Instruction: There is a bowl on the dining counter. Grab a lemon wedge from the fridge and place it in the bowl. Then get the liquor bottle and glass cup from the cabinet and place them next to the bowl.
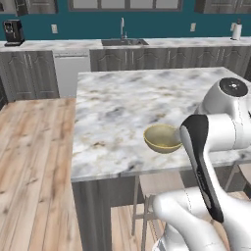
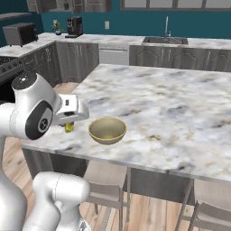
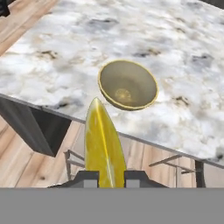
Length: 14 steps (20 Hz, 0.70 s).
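Holding a yellow lemon wedge [image 3: 104,146], the tool [image 3: 105,175] has its two tips squeezed tight on the wedge's sides. From the hand camera, the wedge points up toward the bowl [image 3: 127,85]. The bowl is tan and sits on the marble desk [image 3: 175,52], near the desk's edge. The wedge is close to the bowl but not in it. From the right base camera, a bit of the yellow wedge [image 2: 68,127] peeks out under the white arm, just beside the bowl [image 2: 107,130]. Stools [image 2: 106,182] stand under the desk, below the bowl.
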### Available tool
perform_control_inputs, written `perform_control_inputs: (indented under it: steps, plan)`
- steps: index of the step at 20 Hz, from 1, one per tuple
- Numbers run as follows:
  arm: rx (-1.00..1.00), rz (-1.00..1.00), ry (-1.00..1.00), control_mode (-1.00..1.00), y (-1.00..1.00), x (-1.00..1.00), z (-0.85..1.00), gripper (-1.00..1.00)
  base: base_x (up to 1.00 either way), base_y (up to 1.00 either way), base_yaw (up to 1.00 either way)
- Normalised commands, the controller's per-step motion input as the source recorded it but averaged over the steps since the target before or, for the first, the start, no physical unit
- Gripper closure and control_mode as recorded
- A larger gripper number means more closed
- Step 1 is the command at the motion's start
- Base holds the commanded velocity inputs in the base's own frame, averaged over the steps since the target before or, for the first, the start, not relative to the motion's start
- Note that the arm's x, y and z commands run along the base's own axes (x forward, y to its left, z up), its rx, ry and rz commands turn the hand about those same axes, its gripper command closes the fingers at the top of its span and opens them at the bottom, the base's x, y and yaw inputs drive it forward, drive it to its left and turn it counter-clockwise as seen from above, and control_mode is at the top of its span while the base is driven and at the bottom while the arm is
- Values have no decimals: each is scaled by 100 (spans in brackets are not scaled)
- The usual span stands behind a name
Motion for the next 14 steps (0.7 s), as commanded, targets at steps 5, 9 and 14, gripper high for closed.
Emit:
perform_control_inputs:
  steps: [5,9,14]
  plan:
    - [1,0,3,-100,-16,55,-36,100,0,0,0]
    - [2,0,5,-100,-23,43,-16,100,0,0,0]
    - [1,0,6,-100,-11,43,-11,100,0,0,0]
